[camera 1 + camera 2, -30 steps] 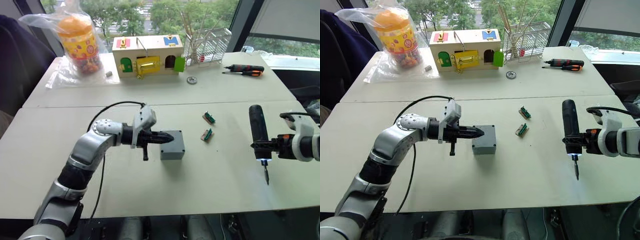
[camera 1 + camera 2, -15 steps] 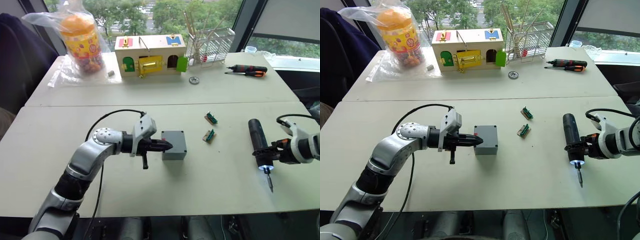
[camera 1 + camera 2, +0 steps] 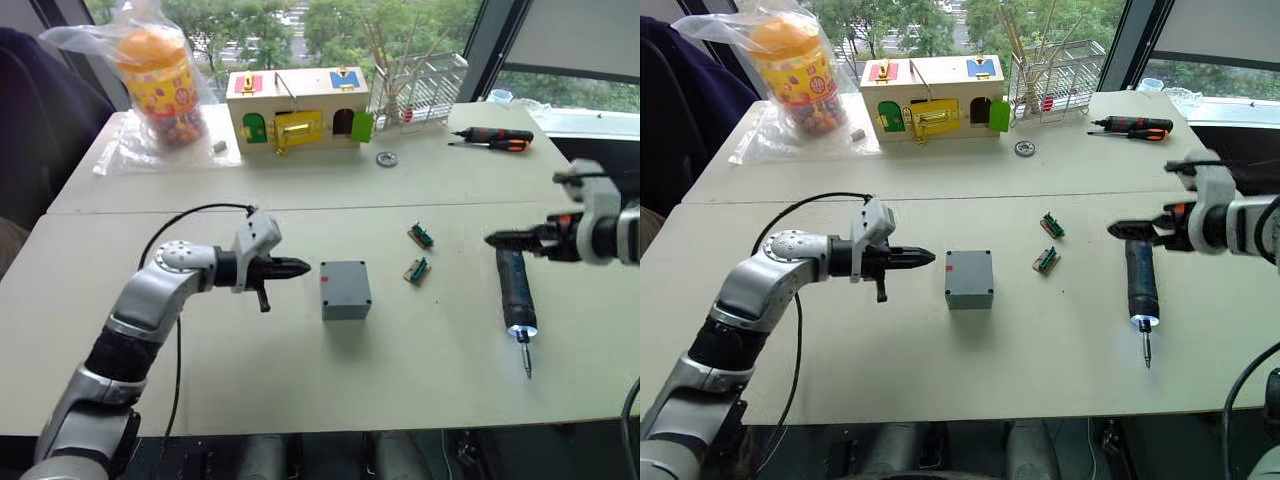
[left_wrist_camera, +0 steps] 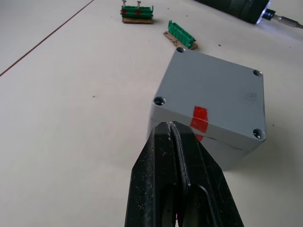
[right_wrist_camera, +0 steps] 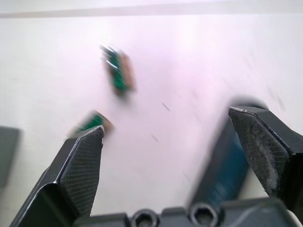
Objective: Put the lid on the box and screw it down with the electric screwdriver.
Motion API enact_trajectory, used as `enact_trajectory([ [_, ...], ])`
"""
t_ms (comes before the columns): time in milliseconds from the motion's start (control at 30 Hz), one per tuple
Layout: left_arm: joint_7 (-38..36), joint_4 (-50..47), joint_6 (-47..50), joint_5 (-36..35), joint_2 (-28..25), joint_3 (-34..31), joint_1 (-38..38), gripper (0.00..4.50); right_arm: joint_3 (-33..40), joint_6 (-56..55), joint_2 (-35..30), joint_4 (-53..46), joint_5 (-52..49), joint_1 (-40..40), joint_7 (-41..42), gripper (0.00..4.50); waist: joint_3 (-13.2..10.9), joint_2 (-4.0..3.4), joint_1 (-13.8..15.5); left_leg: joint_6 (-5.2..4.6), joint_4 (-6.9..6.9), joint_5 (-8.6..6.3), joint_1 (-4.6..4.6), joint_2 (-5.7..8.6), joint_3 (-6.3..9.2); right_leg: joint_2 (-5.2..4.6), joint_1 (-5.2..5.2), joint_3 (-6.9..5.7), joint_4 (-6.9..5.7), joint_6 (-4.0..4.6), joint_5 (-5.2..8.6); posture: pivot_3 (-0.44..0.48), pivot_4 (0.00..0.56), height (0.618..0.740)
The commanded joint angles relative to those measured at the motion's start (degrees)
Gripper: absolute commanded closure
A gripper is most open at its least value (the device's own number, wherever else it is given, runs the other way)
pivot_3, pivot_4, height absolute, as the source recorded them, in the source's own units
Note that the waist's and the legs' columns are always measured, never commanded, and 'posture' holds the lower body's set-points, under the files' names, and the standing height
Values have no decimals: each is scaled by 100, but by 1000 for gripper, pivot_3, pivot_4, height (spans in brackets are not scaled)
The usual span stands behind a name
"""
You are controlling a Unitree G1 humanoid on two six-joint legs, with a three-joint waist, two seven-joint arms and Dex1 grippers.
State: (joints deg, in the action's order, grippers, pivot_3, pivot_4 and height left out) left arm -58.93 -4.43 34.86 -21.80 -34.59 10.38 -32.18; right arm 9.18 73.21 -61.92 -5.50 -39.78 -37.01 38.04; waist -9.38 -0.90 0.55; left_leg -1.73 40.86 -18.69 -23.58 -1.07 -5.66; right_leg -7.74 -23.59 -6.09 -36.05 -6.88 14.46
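Observation:
The grey box [image 3: 345,305] stands at the table's middle with a red mark on its left side. The lid [image 3: 345,278] sits on top of it, screw holes showing at its corners [image 4: 213,90]. My left gripper [image 3: 292,267] is shut and empty, pointing at the box's marked side from a short gap to its left [image 4: 169,126]. The electric screwdriver [image 3: 516,288] lies flat on the table at the right, its tip light on and its bit toward the near edge. My right gripper [image 3: 500,239] hovers open over the tool's rear end, holding nothing [image 5: 165,124].
Two small green connector pieces [image 3: 420,236] [image 3: 415,270] lie between the box and the screwdriver. At the back stand a wooden box with coloured doors [image 3: 298,110], a bagged jar [image 3: 160,75] and a wire rack [image 3: 420,85]. Near them lie a hand screwdriver [image 3: 490,140] and a metal disc [image 3: 386,158].
My right gripper has opened and let go of the electric screwdriver, which now lies on the table. My left gripper has drawn back to the left, away from the box.

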Motion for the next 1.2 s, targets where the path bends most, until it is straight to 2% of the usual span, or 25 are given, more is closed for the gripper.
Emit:
enact_trajectory([
  [33, -229, 161, -146, 113, -51, 126, -87, 4500, -46, -458, 643, -1611, -423, 764, 127, 45, 0, 23, 29, 1, 0, 0, 0, -1, 4, 2, 5, -5, 1, 0, 0, 0, 150, 711],
  [100, -294, 266, -193, 174, -22, 210, -119, 4500, -228, -578, 998, -2198, -446, 1161, -4, 45, -5, 27, 61, 1, 12, 1, -3, 4, 14, -4, 17, -15, 3, -1, 0, 0, 150, 711],
  [200, -259, 393, -285, 397, 141, 461, -154, 4500, -991, -1018, 1336, -2638, 8, 1794, -163, 45, -8, 30, 70, -2, 37, 1, -7, 20, 15, -21, 22, -14, 3, -3, -1, 0, 150, 711],
  [400, -154, 587, -475, 611, 527, 647, -252, 4500, -1534, -1207, 1872, -2756, 286, 2023, -450, 45, -9, 32, 18, -1, 36, 1, -4, 14, 22, -14, 17, -13, -1, -3, -1, 0, 150, 711],
  [567, -305, 954, -825, 895, 739, 857, -485, 4500, -1662, -1092, 2172, -2755, 252, 1934, -501, 45, -9, 32, 25, 2, 33, 3, -4, 15, 21, -5, 17, -15, -1, -3, -1, 0, 150, 711],
  [767, -572, 1703, -1477, 1381, 928, 1175, -898, 4500, -1632, -624, 2352, -3157, -316, 1911, -319, 45, -9, 33, 20, 1, 32, 3, -4, 15, 24, -5, 18, -15, -1, -2, -1, 0, 150, 711],
  [900, -534, 2096, -1782, 1594, 1049, 1154, -1064, 4500, -1511, -330, 2470, -3369, -589, 1927, -446, 45, -9, 33, 23, 0, 30, 2, -4, 14, 25, -6, 17, -15, -1, -2, -1, 0, 150, 711],
  [1000, -533, 2194, -1883, 1716, 982, 1068, -1094, 4500, -1390, -231, 2292, -3513, -568, 1976, -534, 45, -10, 34, 20, -2, 31, 1, -4, 14, 25, -8, 17, -15, -1, -2, -1, 0, 150, 711],
  [1200, -785, 1717, -1687, 1750, 383, 934, -828, 4500, -1425, -684, 1104, -3352, 77, 2169, -239, 45, -11, 36, 7, -6, 31, -1, -4, 14, 26, -13, 14, -14, 0, -2, -1, 0, 150, 711],
])
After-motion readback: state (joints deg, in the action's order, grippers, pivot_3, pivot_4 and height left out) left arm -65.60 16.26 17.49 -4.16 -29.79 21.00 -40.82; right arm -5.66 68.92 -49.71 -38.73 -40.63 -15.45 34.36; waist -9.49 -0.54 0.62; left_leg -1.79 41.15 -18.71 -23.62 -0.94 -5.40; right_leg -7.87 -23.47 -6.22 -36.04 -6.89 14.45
